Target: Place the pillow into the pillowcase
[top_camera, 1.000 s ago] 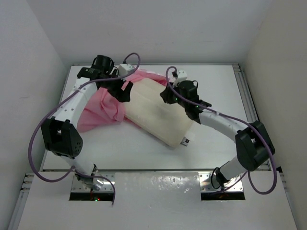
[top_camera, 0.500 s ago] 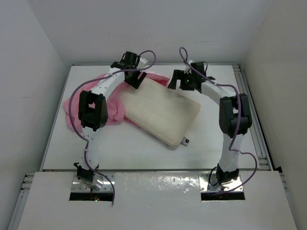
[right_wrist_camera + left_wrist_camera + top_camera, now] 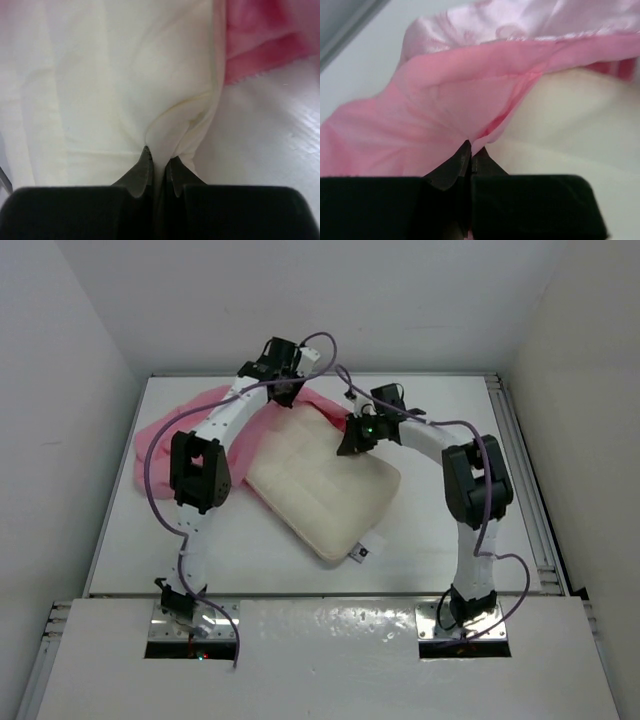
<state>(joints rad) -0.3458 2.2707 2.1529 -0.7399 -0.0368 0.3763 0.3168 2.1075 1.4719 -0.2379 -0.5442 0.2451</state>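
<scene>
Since half a second ago, we see the pillow (image 3: 320, 485) turned, its near corner swung leftward. At the pillow's far-left corner, the left gripper (image 3: 471, 156) is clamped on the pillowcase (image 3: 420, 125) hem. At its far-right edge, the right gripper (image 3: 156, 167) pinches a fold of pillow. Most of the pillow lies uncovered on the surface (image 3: 440, 540). We judge the slick satin could slip free, or the thin pinch tear loose, under opposing pulls.
</scene>
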